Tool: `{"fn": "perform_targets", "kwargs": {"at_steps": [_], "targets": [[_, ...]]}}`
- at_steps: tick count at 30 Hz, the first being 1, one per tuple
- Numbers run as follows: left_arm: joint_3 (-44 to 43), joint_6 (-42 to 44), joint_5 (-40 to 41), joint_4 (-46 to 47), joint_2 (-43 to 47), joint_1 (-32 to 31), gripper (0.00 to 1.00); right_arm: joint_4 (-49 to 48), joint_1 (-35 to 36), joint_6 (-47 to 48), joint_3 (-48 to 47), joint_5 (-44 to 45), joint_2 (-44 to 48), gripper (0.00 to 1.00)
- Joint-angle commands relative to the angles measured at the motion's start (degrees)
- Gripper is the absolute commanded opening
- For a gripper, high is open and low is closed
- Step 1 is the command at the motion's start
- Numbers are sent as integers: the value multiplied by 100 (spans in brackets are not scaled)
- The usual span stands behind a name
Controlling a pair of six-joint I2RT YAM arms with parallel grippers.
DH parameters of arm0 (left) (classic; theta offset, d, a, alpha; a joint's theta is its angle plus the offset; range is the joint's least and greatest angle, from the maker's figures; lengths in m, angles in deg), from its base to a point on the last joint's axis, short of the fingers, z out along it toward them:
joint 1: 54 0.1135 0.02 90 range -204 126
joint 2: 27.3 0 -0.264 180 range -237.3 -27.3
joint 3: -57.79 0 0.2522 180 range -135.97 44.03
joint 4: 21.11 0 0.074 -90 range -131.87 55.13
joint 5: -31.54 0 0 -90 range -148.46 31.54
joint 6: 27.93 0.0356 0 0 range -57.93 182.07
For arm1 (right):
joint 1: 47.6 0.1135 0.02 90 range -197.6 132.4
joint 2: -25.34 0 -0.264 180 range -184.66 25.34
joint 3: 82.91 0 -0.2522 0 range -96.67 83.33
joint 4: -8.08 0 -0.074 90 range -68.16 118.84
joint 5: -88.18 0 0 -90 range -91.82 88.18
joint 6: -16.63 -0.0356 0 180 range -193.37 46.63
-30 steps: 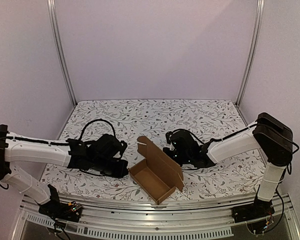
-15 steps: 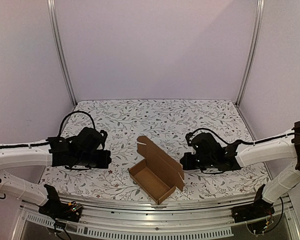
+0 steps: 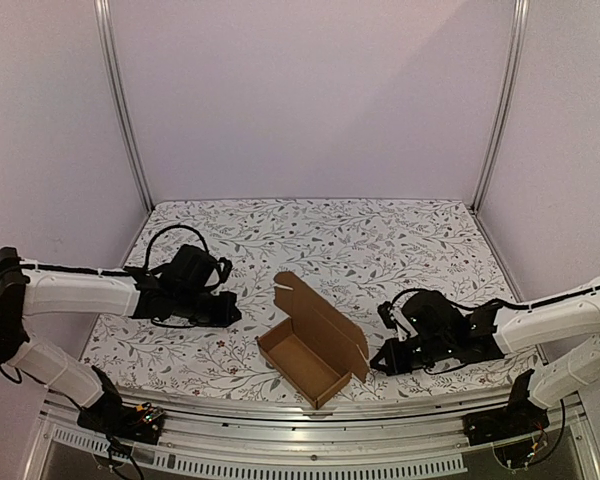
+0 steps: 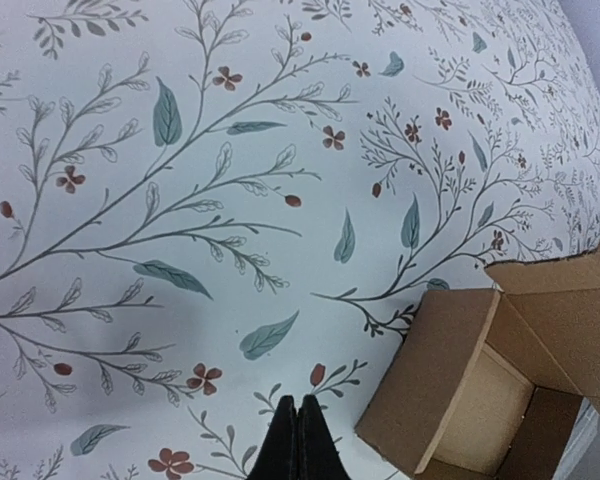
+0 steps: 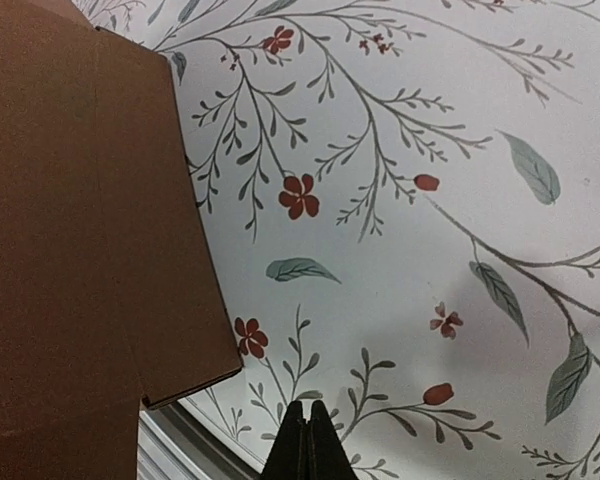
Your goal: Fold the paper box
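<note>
A brown cardboard box [image 3: 313, 350] sits open on a table [image 3: 380, 240] covered in a white cloth printed with leafy sprigs and small red flowers. The box is a shallow oblong tray set at a diagonal. Its lid stands upright along the long side on the box's right, and a small tab sticks up at the far end of that lid. The inside of the tray is bare cardboard. Nothing touches the box. To the left of the box, a little apart from it, the left tool [image 3: 228, 313] hangs low over the cloth with its two black fingers clenched together, gripping nothing. In the left wrist view that tool [image 4: 299, 420] shows as a thin closed point, with one open corner of the box [image 4: 480, 390] just to its right. To the right of the box, close to its near right corner, the right tool [image 3: 378, 362] is also clenched and grips nothing. In the right wrist view its closed tip [image 5: 306, 415] is near a flat outer panel of the box [image 5: 80, 250], which fills the left of that view without touching the tool. Both arms are white with black wrists and cables, and they reach in from either side of the box. Behind the box stand pale lilac walls [image 3: 310, 100] with metal posts [image 3: 120, 110] at the corners.
</note>
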Motion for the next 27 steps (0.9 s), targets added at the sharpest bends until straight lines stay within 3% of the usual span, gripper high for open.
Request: {"fn": "perform_targets", "kwargs": {"at_steps": [1, 13, 27], "targets": [[-162, 79, -922, 569, -409, 120, 0, -351, 72, -204, 115, -857, -195, 0], [-112, -168, -1816, 1440, -1247, 129, 0, -1466, 294, -675, 207, -1848, -1227, 2], [152, -317, -2028, 1732, -1456, 120, 0, -2324, 361, -1058, 180, -1792, -1948, 4]]}}
